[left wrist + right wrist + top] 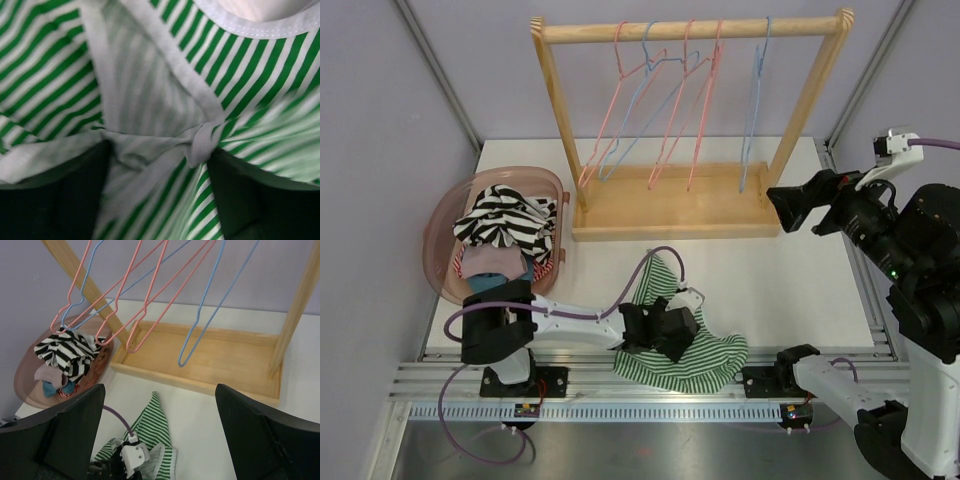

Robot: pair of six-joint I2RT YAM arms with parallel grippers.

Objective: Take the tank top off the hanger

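Note:
The green-and-white striped tank top (712, 362) lies crumpled on the table near the front edge, with no hanger showing in it. My left gripper (668, 333) presses down on it; in the left wrist view its jaws (159, 200) stand apart with bunched striped cloth (150, 90) and a white hem between them. My right gripper (790, 208) hangs open and empty by the right end of the rack; its view shows the tank top (152, 427) far below the open fingers (160, 405). Several pink and blue hangers (660, 100) hang bare on the rack.
The wooden hanger rack (670, 212) stands across the back middle of the table. A pink basket (435, 235) at the left holds a black-and-white striped garment (505, 220) and other clothes. The left arm's purple cable (645, 270) arcs over the table.

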